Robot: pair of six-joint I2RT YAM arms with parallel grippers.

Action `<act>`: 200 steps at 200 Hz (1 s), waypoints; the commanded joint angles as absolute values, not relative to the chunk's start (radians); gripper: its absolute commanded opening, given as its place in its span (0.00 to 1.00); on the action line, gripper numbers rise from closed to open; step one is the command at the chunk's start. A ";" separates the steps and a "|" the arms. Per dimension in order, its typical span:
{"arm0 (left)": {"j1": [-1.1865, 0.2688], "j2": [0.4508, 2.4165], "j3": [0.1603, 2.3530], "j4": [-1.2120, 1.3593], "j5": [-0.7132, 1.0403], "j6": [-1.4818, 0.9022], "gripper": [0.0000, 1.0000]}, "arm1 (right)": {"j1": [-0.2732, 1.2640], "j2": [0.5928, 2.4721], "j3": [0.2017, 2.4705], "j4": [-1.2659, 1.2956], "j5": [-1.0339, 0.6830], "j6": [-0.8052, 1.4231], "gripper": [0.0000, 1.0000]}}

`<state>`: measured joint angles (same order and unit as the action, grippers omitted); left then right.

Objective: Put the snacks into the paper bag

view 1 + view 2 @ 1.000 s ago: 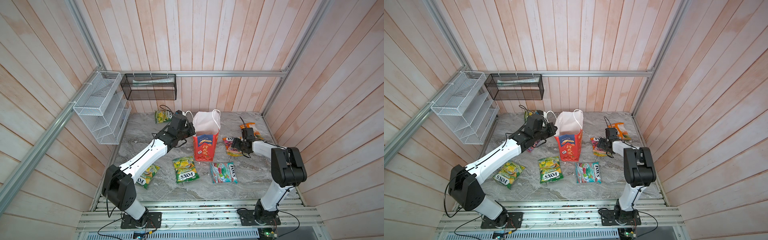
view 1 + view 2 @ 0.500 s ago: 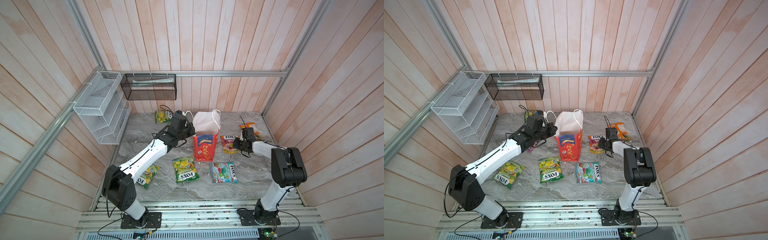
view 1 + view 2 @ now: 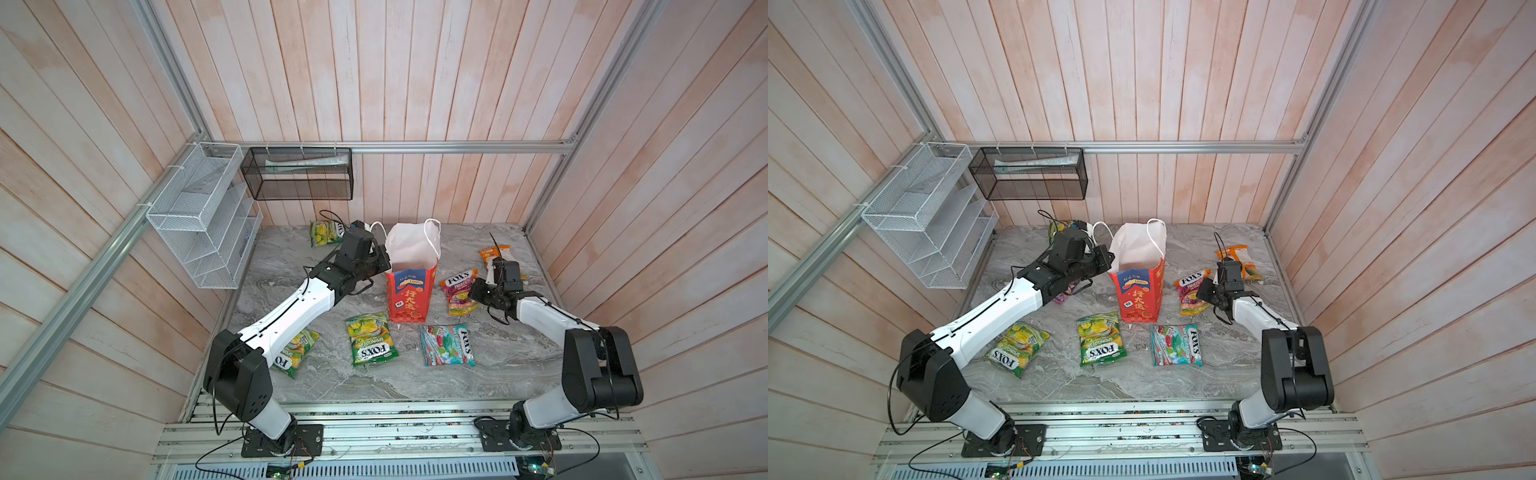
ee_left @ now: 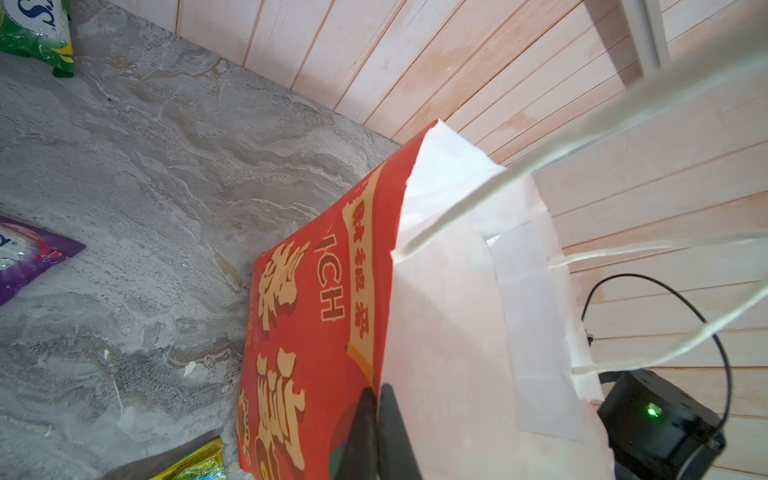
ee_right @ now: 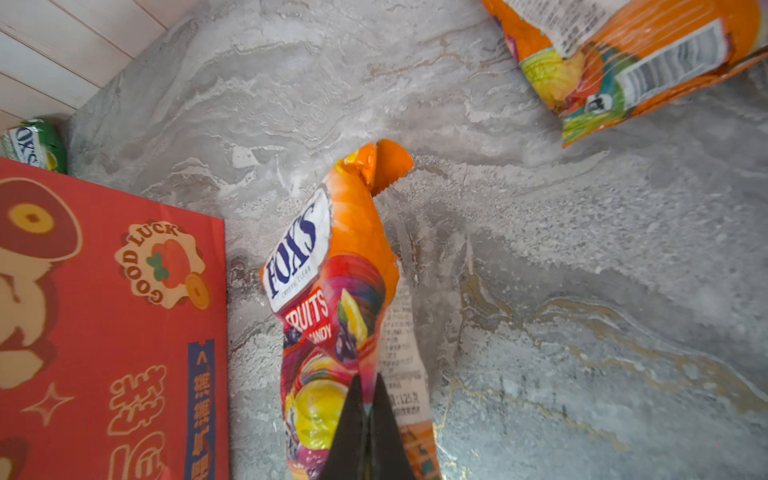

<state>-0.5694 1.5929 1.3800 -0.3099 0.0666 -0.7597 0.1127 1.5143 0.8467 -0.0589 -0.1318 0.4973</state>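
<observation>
The right gripper (image 5: 367, 405) was pinching the fruits packet (image 5: 332, 291), which stretched ahead of its tips, just beside the bag (image 5: 104, 311). The left gripper (image 4: 377, 401) was clamped on the bag's rim.

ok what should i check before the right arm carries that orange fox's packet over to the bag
1. Right gripper shut on the orange FOX'S fruit candy packet: ok.
2. Left gripper pinching the rim of the tall red paper bag: ok.
3. Bag upright, white inside showing, mouth open: ok.
4. White cord handle clear of the mouth: cannot tell, it loops along the opening's edge.
5. Packet lifted off the grey marble table: cannot tell.
</observation>
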 commanded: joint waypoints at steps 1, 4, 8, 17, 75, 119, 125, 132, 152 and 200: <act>-0.566 1.566 1.402 -0.320 0.061 -0.742 0.00 | 0.116 1.447 0.817 -0.007 -0.102 0.517 0.00; -0.566 1.566 1.403 -0.320 0.062 -0.742 0.00 | 0.116 1.441 0.811 -0.004 -0.099 0.520 0.00; -0.566 1.567 1.404 -0.319 0.061 -0.742 0.00 | 0.115 1.433 0.806 -0.001 -0.094 0.521 0.00; -0.565 1.565 1.404 -0.320 0.062 -0.744 0.00 | 0.115 1.417 0.797 0.004 -0.089 0.522 0.00; -0.565 1.550 1.410 -0.333 0.058 -0.744 0.00 | 0.119 1.299 0.776 -0.014 -0.020 0.536 0.00; -0.566 1.551 1.411 -0.327 0.087 -0.747 0.00 | 0.152 1.088 0.739 -0.015 0.060 0.555 0.00; -0.566 1.550 1.410 -0.326 0.091 -0.748 0.00 | 0.162 1.065 0.741 -0.021 0.076 0.553 0.00; -0.565 1.548 1.410 -0.325 0.094 -0.749 0.00 | 0.180 1.041 0.743 -0.027 0.099 0.547 0.00; -0.567 1.548 1.407 -0.321 0.101 -0.755 0.00 | 0.230 0.988 0.749 -0.039 0.186 0.528 0.00; -0.579 1.536 1.410 -0.324 0.098 -0.763 0.00 | 0.314 0.838 0.823 -0.077 0.231 0.518 0.00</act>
<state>-0.5701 1.5753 1.3800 -0.3294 0.0856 -0.7639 0.2638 0.9112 0.7452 -0.0738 0.1707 0.5312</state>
